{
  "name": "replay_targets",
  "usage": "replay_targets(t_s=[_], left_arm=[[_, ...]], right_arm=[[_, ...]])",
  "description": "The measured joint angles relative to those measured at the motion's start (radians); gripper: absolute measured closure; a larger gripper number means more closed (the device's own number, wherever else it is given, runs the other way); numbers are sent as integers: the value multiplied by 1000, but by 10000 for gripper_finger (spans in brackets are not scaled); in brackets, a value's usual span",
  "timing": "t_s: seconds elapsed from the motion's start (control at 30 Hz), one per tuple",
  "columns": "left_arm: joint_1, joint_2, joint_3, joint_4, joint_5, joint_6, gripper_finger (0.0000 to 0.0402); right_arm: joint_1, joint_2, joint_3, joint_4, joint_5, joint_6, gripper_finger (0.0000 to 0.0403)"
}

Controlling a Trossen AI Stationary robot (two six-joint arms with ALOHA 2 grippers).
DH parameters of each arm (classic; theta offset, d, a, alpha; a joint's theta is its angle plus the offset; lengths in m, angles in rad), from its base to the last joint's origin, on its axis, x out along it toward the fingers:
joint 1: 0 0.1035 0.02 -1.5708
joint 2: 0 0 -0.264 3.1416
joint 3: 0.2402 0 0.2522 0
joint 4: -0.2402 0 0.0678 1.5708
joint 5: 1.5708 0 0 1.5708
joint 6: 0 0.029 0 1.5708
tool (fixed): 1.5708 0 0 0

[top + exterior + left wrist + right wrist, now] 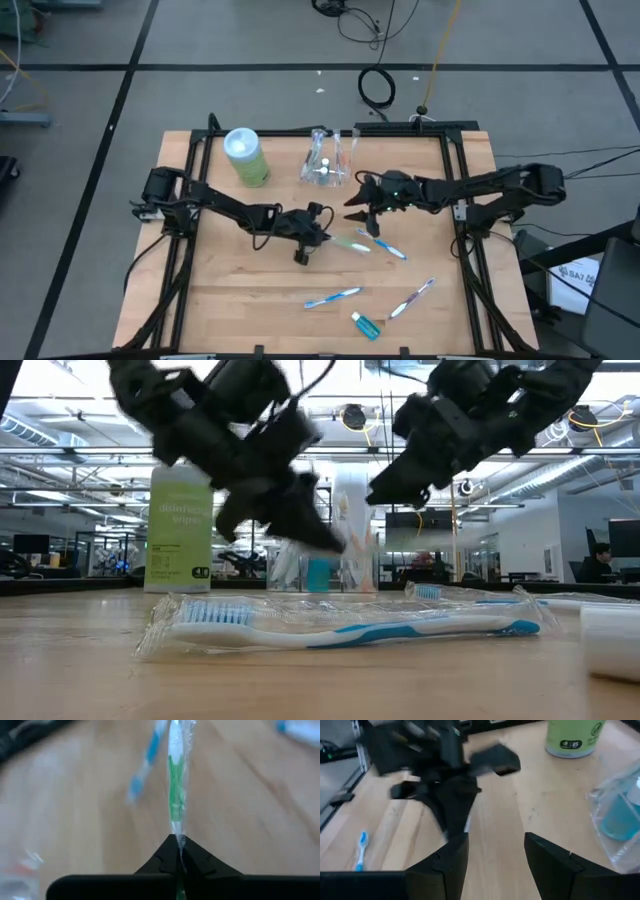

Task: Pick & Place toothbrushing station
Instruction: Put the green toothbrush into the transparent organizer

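Table [230, 300] of pale wood, seen from above, two dark arms reaching in from either side. At far left back, green canister [246, 157] with pale lid, standing upright. Just right of it, clear plastic cup [326, 160] holding wrapped items, a blue tube [620, 817] visible inside from the right wrist view. Near the middle, left claw [318, 236] closed tight on the end of a wrapped green toothbrush [175, 785], the brush stretching out ahead of the pinched fingers. Right of that, right claw [360, 212] hovering with fingers [551, 865] spread apart, holding nothing. Below it, blue toothbrush [384, 245] flat on the wood. Toward the front edge, another blue toothbrush [332, 297], a pinkish-white toothbrush [412, 298], and a small blue tube with white cap [365, 325], all lying apart.
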Motion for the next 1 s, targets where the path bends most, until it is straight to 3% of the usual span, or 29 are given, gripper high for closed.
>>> replay_targets(t_s=[0.07,0.23,0.33,1.0], left_arm=[[-3,-16,38,-18,-22,46,389],[-20,-46,128,-220,-218,184,395],[-27,-44,177,-264,-293,255,398],[-77,-44,195,-182,-430,481,397]], right_arm=[[-6,36,13,7,-27,23,218],[-9,91,36,0,-157,94,218],[-8,110,39,1,-180,118,218],[-14,112,40,-9,-150,100,226]])
